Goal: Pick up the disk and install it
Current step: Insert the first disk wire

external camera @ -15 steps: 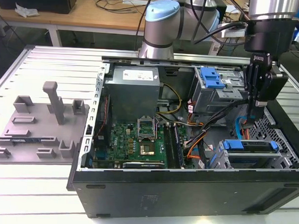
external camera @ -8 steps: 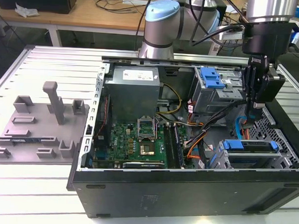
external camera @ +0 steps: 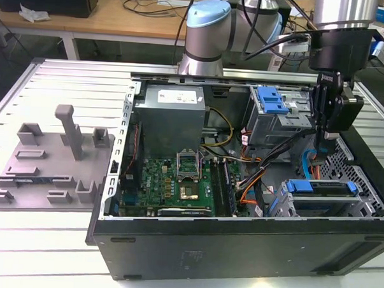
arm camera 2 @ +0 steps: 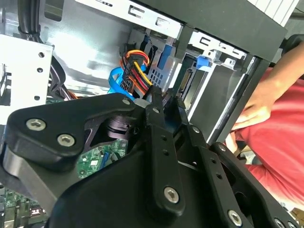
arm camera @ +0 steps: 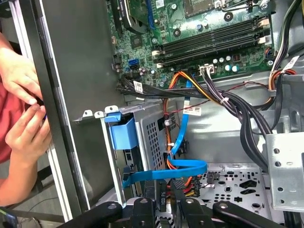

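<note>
1. Over the open computer case [external camera: 238, 245], at the end on the exterior view's right, my claw [external camera: 324, 144] hangs beside the drive cage, over the cables behind it.
2. My claw is partly shut; whether it grips the cables at its fingertips I cannot tell from these views.
3. The disk [external camera: 321, 186] sits in that cage in the case's near corner, its blue bracket facing inward. It lies beside my claw and not touching it.
4. In the first wrist view the bracket's blue tab [arm camera: 124, 133] shows at the cage's edge, with a blue flat cable [arm camera: 183, 168] looped beside it.
5. A person's hands [arm camera: 21, 78] are just outside the case wall.
6. The motherboard [external camera: 177, 181] lies on the case floor, and a grey fixture [external camera: 51, 163] rests on the table, well apart on the exterior view's left.
</note>
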